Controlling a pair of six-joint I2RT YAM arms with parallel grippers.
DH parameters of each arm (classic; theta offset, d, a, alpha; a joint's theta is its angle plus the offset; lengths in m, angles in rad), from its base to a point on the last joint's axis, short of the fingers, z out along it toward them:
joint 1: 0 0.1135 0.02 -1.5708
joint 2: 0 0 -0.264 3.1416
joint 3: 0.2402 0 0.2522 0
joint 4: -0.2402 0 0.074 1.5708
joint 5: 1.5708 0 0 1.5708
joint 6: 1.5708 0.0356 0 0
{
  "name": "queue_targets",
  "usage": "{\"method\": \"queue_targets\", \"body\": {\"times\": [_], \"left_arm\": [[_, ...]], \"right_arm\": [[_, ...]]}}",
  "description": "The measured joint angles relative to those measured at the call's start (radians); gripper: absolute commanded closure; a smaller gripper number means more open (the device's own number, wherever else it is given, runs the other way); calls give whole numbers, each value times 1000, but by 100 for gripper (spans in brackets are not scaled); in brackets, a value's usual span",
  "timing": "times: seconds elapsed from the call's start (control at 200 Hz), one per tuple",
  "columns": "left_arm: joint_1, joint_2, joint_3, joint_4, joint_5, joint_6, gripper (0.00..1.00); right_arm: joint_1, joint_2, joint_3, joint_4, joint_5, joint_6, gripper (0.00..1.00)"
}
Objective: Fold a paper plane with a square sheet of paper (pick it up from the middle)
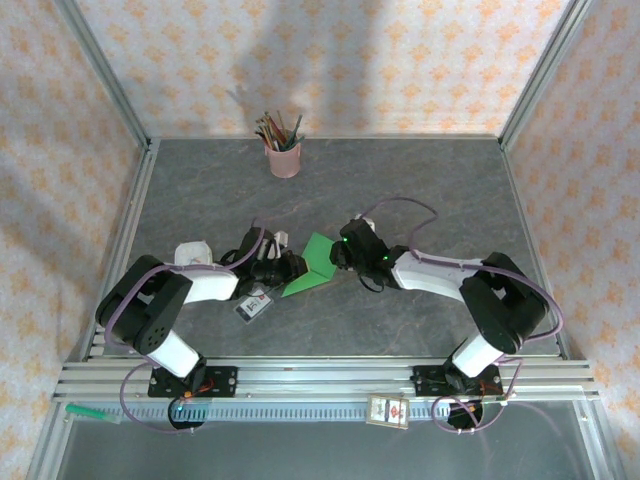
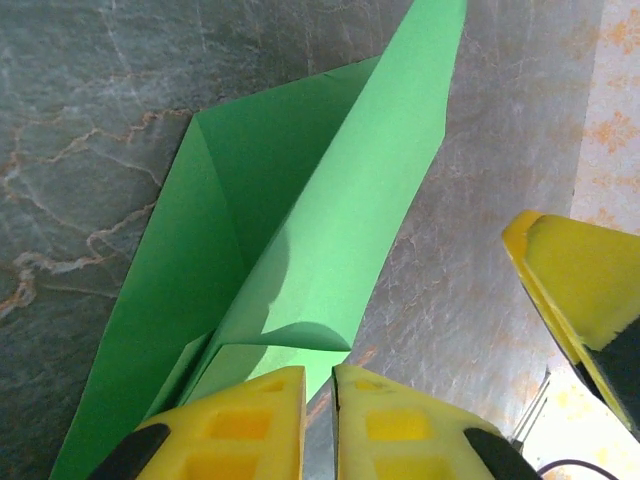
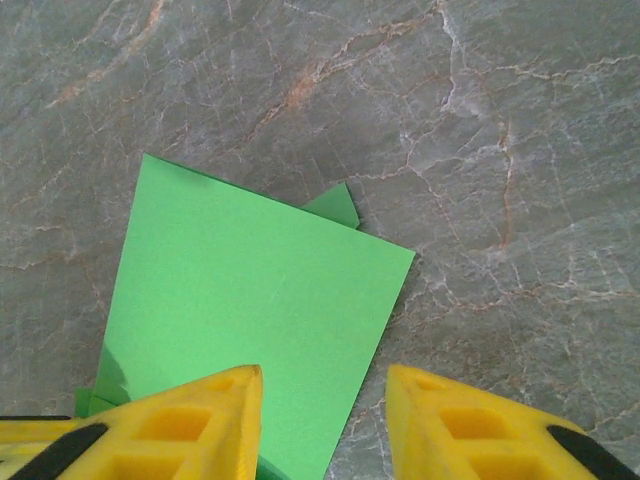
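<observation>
The square sheet of paper point(image 1: 317, 260) is bright green and folded. It sits in the middle of the top view on the grey table point(image 1: 420, 190), between the two pincers. In the left wrist view it has sharp creases, and one long flap lifts toward the top of the frame.

The left gripper point(image 2: 320, 425) is slightly open over the paper's low end at the bottom of that frame. The right gripper point(image 3: 325, 425) is loose, its fingers wide apart over the paper's near edge.

A small white card point(image 1: 253, 306) lies just to the lower left of the paper. The pink pencil cup point(image 1: 284, 155) stands well apart, up the frame. Bare table spreads to the right and the top.
</observation>
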Motion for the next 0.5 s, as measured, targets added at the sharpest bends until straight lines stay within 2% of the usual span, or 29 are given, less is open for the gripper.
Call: {"method": "queue_targets", "body": {"times": [0.5], "left_arm": [[52,0,30,4,42,37,73]], "right_arm": [[0,32,0,0,-31,-7,63]]}}
